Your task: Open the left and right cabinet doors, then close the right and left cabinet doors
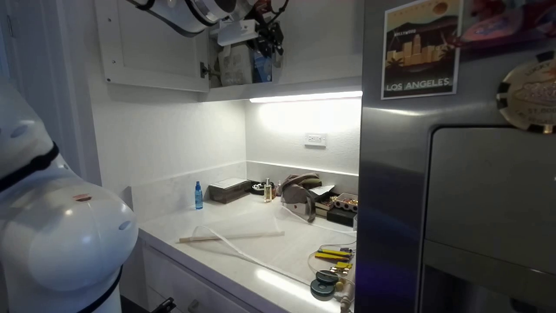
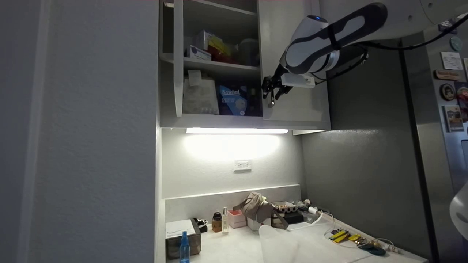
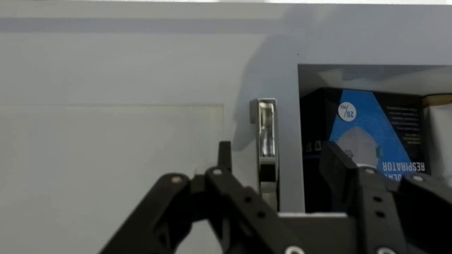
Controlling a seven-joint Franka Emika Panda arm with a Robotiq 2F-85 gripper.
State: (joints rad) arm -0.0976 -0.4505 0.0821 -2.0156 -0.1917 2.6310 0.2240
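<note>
The gripper (image 3: 277, 150), fingers (image 3: 225, 155) well apart and holding nothing, straddles the slim, shiny silver handle (image 3: 267, 127) of the pale, faintly panelled right cabinet door (image 3: 141, 141), closed before it; to its left the white left cabinet door (image 2: 178, 54) stands swung out

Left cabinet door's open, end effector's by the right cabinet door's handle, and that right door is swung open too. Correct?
Not quite: the right cabinet door is shut in both exterior views. The left cabinet door is open and the end effector is by the right door's handle, as you say.
</note>
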